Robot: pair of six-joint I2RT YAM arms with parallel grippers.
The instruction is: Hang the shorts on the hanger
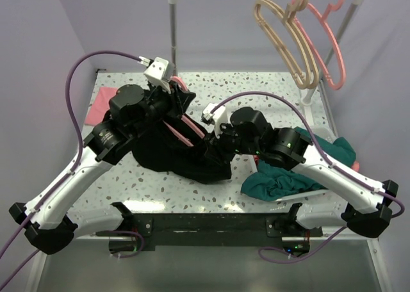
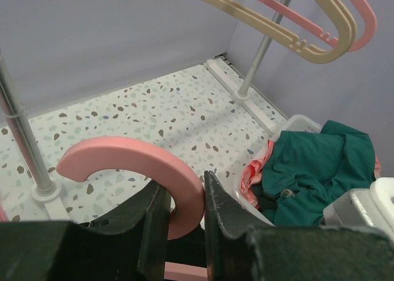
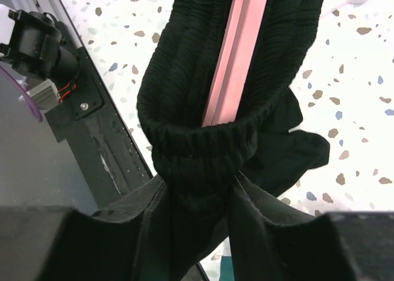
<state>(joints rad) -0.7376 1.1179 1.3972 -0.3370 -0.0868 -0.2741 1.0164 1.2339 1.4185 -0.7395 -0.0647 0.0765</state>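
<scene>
Shorts [image 1: 186, 156]: black, soft, light, limp knit with an elastic waistband; best taken at that bunched band, I judge; threaded over the hanger [image 1: 186, 134] bar, held well above the table, left of its middle; right gripper [image 3: 200, 195] pinches the cloth just below the band; left gripper [image 2: 183, 187] is clamped on the stiff, slick pink hook.

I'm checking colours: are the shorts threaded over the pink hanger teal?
No, the shorts bunched around the hanger are black in the right wrist view.
</scene>
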